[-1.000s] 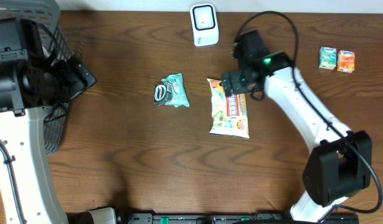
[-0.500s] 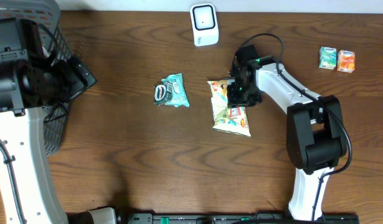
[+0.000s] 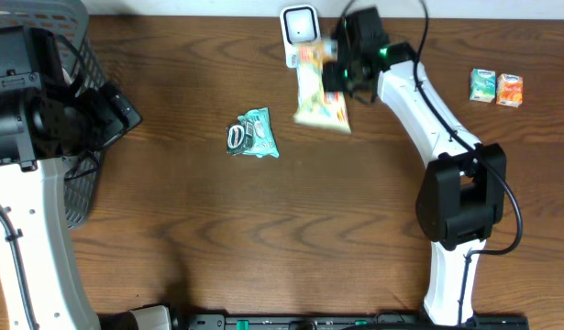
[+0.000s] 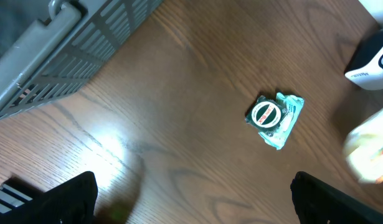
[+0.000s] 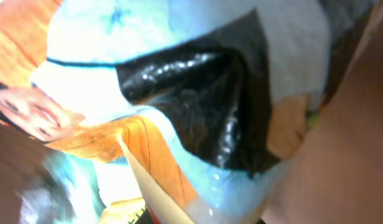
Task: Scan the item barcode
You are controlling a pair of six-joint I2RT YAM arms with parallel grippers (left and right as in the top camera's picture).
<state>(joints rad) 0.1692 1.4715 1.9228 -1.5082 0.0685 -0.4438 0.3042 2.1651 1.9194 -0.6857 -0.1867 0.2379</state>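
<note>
Your right gripper (image 3: 341,70) is clamped on the snack packet (image 3: 318,93), holding it at twelve o'clock just beside the white barcode scanner (image 3: 301,33), apparently to present its code, while your left gripper (image 3: 122,110) hangs wide open at nine o'clock by the wire basket (image 3: 91,69).

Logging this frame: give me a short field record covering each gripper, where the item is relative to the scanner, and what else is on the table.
right gripper: shut on the yellow and white plastic snack bag
bag position: next to the white barcode scanner, overlapping its lower right corner in the overhead view
barcode: not readable in any view
left gripper: open, empty, beside the grey wire basket
other items: green wrapped packet near the centre; small green carton and small orange carton at the right
</note>
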